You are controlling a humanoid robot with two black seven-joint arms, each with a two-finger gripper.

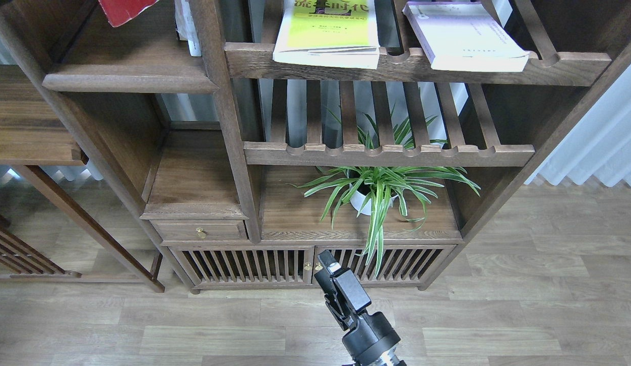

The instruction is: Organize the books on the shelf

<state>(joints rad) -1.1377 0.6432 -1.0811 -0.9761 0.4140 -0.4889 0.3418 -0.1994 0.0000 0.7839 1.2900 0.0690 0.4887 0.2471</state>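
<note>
Four books are seen: red [123,11] held above the shelf [130,81], a pale one upright on it, yellow-green [328,33] and lavender [463,35] overhanging a slatted rack [417,66]. One gripper [329,269] (side and finger state cannot be told) is raised over open floor [524,315].

1 arm rises from the bottom edge, gripper [329,269] seen lengthwise.

You see a solid dark-brown shelf [130,76] at upper left, with the red book [125,10] held above it, cut off by the top edge. To its right, the upper slatted rack [569,68] carries the yellow-green book [328,33] on the left and the lavender-white book [463,38] on the right, apart, both overhanging the scalloped front rail. Lower down, a flat board [295,218] bears a potted plant [379,188]; the unit stands on a wood-plank floor [524,305].
</note>
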